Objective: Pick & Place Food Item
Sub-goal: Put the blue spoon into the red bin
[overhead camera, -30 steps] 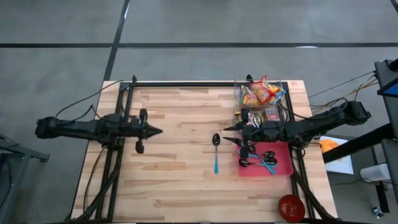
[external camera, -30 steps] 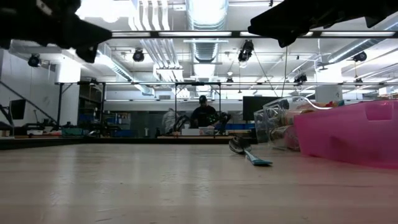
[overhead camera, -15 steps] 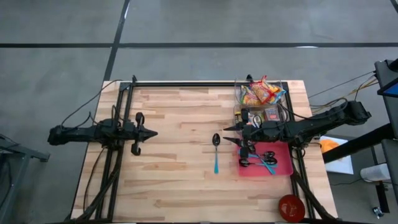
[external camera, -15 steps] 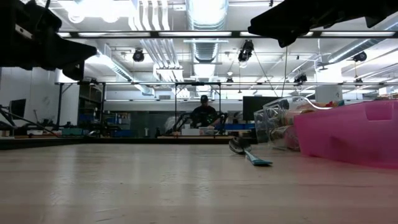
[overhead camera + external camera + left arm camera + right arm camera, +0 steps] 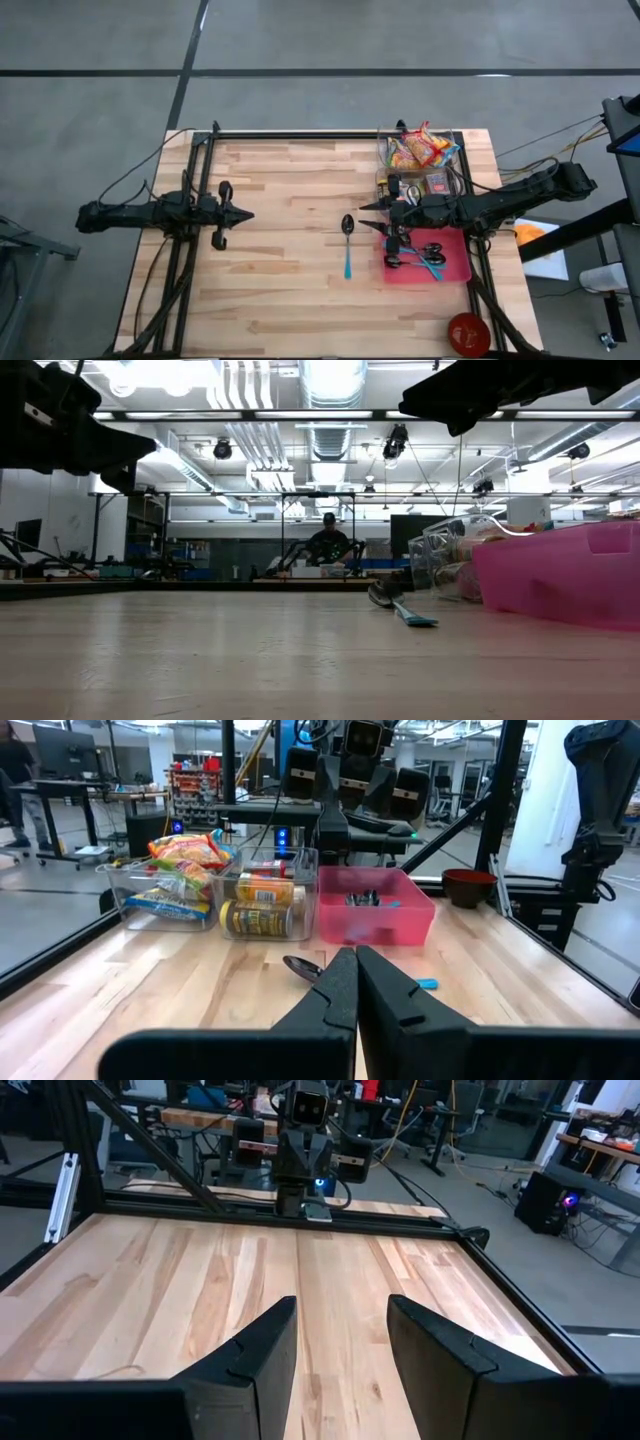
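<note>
Spoon point(image 5: 347, 243) between both grippers, untouched

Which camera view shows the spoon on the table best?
The high view: the whole spoon lies in sight on bare wood, dark bowl and blue handle, left of the pink tray. The low view shows it edge-on and far off. The left wrist view hides part behind the left tool. The right wrist view misses it.

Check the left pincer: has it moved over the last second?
Yes. The left pincer pulled back toward the table's left edge, away from the spoon, then settled; it hangs shut.
</note>
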